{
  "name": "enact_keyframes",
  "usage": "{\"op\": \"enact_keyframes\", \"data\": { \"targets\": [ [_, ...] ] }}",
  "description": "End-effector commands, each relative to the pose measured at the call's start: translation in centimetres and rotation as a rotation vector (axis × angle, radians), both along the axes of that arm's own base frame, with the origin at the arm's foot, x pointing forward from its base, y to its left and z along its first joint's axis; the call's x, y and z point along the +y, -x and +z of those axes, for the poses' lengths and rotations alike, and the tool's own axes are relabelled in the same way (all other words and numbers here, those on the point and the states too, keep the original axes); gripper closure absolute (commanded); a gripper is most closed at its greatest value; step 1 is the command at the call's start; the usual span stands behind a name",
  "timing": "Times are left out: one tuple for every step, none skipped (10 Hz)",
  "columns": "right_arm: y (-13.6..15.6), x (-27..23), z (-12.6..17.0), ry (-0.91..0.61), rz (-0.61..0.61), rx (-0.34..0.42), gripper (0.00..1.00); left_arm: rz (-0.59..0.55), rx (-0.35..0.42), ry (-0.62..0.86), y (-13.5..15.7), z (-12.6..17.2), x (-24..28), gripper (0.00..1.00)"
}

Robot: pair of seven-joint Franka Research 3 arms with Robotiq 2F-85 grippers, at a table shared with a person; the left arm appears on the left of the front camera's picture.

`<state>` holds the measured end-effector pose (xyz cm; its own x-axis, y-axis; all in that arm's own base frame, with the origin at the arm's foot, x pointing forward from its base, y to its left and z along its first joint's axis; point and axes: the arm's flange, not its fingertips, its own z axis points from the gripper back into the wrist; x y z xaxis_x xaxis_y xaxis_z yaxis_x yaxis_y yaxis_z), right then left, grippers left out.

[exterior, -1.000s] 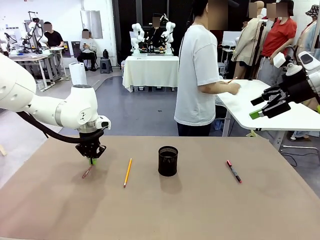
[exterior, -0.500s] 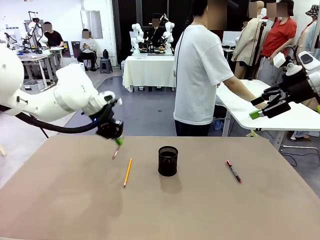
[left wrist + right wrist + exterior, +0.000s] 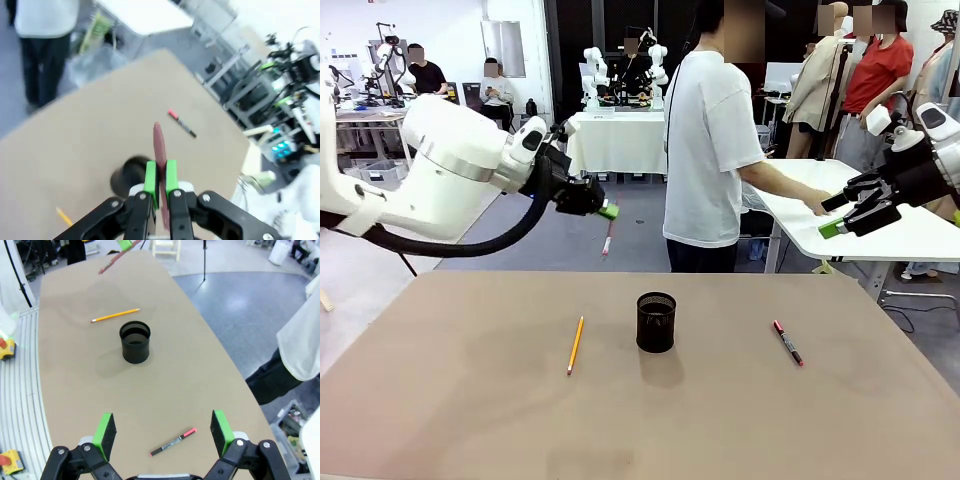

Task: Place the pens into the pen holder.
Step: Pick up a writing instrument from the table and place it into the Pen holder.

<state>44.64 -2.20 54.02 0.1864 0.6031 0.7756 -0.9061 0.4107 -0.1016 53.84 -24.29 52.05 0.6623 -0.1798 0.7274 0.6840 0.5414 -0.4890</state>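
My left gripper [image 3: 607,211] is shut on a dark reddish-brown pen [image 3: 608,240], which hangs tilted in the air well above the table, up and left of the pen holder [image 3: 656,322]. In the left wrist view the pen [image 3: 159,142] sticks out between the green pads [image 3: 150,176], with the black mesh holder [image 3: 129,173] below, partly hidden. A yellow pencil [image 3: 576,344] lies left of the holder, and a black pen with red ends [image 3: 787,342] lies to its right. My right gripper [image 3: 848,214] hovers open, high at the right; from its wrist view the holder [image 3: 135,341] and black pen [image 3: 173,442] lie below.
A person in a white T-shirt [image 3: 708,150] stands just past the table's far edge, leaning a hand on a white table [image 3: 880,215] at the right. The brown tabletop [image 3: 640,420] has wide bare room in front of the holder.
My left arm has lifted the reddish-brown pen off the table at the left and swung it up and to the right. The right arm has stayed still.
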Motion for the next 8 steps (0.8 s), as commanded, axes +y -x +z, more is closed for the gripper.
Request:
{"op": "enact_keyframes", "data": {
  "targets": [
    [0.0, 0.1, 0.2, -0.009, 0.001, -0.002, 0.00, -0.050, -0.301, 0.129, 3.7, -2.4, -0.3, 1.00],
    [0.0, 0.1, 0.2, -0.009, 0.001, -0.002, 0.00, -0.061, -0.422, 0.184, 5.1, -2.2, -0.8, 1.00],
    [0.0, 0.1, 0.2, -0.009, 0.001, -0.002, 0.00, -0.086, -0.505, 0.182, 6.3, -2.6, -0.9, 1.00],
    [0.0, 0.1, 0.2, -0.009, 0.001, -0.002, 0.00, -0.081, -0.508, 0.103, 6.6, -3.3, -1.4, 1.00],
    [0.0, 0.1, 0.2, -0.009, 0.001, -0.002, 0.00, -0.006, -0.362, 0.133, 3.9, 1.9, -2.3, 1.00],
    [0.0, 0.1, 0.2, -0.009, 0.001, -0.002, 0.00, -0.006, -0.362, 0.133, 3.9, 1.9, -2.3, 1.00],
    [0.0, 0.1, 0.2, -0.009, 0.001, -0.002, 0.00, -0.006, -0.362, 0.133, 3.9, 1.9, -2.3, 1.00],
    [0.0, 0.1, 0.2, -0.009, 0.001, -0.002, 0.00, -0.025, -0.426, 0.129, 5.0, 0.7, -2.2, 1.00]
  ]
}}
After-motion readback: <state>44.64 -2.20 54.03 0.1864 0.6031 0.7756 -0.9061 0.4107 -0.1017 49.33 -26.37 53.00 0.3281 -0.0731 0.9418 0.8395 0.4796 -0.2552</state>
